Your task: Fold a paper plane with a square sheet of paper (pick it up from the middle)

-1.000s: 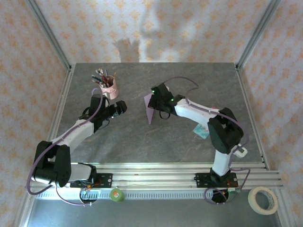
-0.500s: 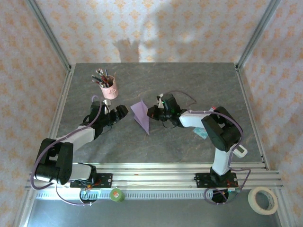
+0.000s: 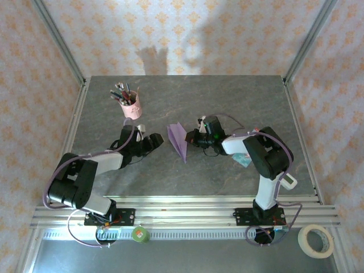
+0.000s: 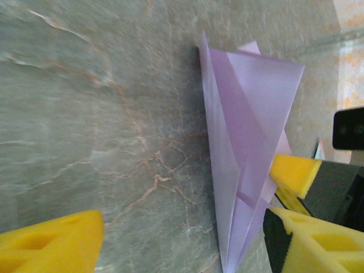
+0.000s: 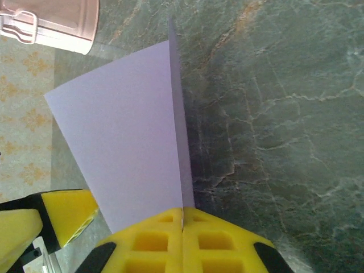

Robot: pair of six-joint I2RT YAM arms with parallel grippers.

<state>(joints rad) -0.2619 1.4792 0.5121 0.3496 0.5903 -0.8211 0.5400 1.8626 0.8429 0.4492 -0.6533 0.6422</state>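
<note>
From above, I see the paper plane (image 3: pixel 181 140) mid-counter (image 3: pixel 227 96), sharp tip toward the near edge; the right pincer (image 3: pixel 193 136) meets its right side; the left pincer (image 3: pixel 156 140) sits just beside it on the left; a pink cup (image 3: pixel 132 108) at far left holds a bunch of pens (image 3: pixel 120 92); a teal packet (image 3: pixel 243 160) lies by the right arm. On the left wrist, the left pincer (image 4: pixel 185 227) stands apart, with the paper plane (image 4: pixel 244 131) ahead, its tip between the pads. On the right wrist, the right pincer (image 5: pixel 182 213) is clamped on the paper plane (image 5: pixel 125 131) at its fold; the pink cup (image 5: pixel 54 23) stands beyond.
</note>
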